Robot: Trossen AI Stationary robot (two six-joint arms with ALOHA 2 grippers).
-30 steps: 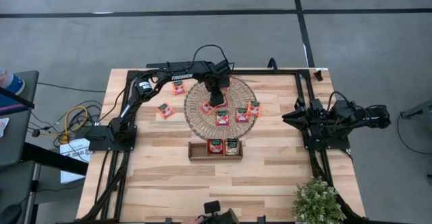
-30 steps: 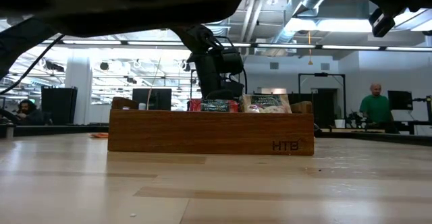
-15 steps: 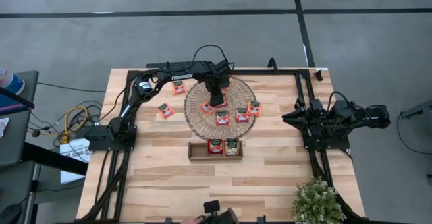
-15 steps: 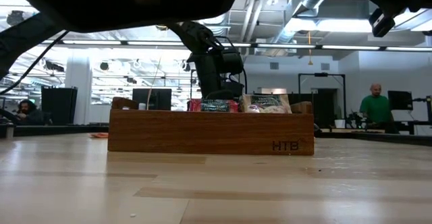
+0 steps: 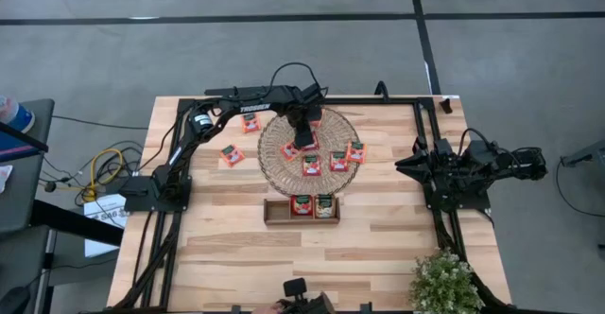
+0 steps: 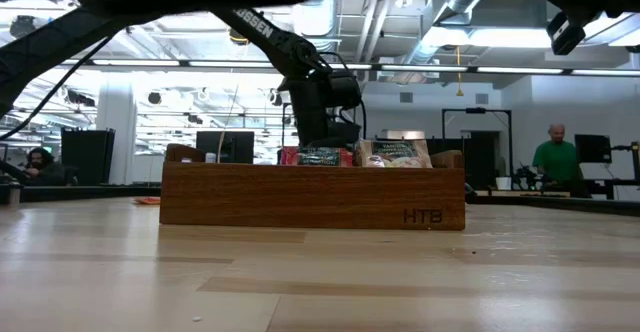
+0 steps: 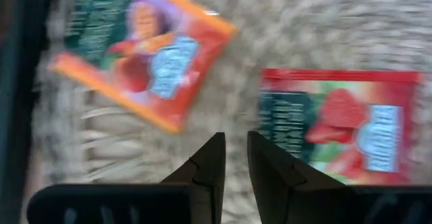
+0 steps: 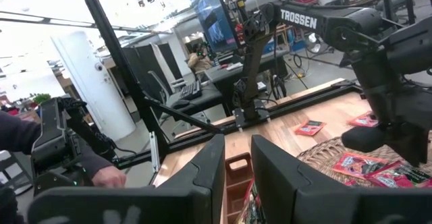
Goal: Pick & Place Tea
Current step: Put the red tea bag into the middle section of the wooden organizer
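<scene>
The tea sachets are small red-orange squares. Several lie on the round woven mat (image 5: 309, 142); the left wrist view shows an orange one (image 7: 145, 55) and a red one (image 7: 341, 136). Two more lie on the table left of the mat (image 5: 250, 122) (image 5: 232, 155). Two stand in the wooden tray (image 5: 302, 210), and their tops show in the low view (image 6: 325, 156). My left gripper (image 7: 235, 146) points down close over the mat between the two sachets, shut and empty. My right gripper (image 5: 402, 167) is shut and rests at the table's right side.
The wooden tray (image 6: 312, 197) stands just near of the mat, with one bare compartment at its left end. A green plant (image 5: 444, 281) stands at the near right corner. Dark frame rails (image 5: 425, 134) run along the table's sides. A person stands in the room beyond (image 6: 555, 162).
My left arm's upper links have shifted a little, while its gripper has stayed low over the middle of the mat. The sachets lie where they lay.
</scene>
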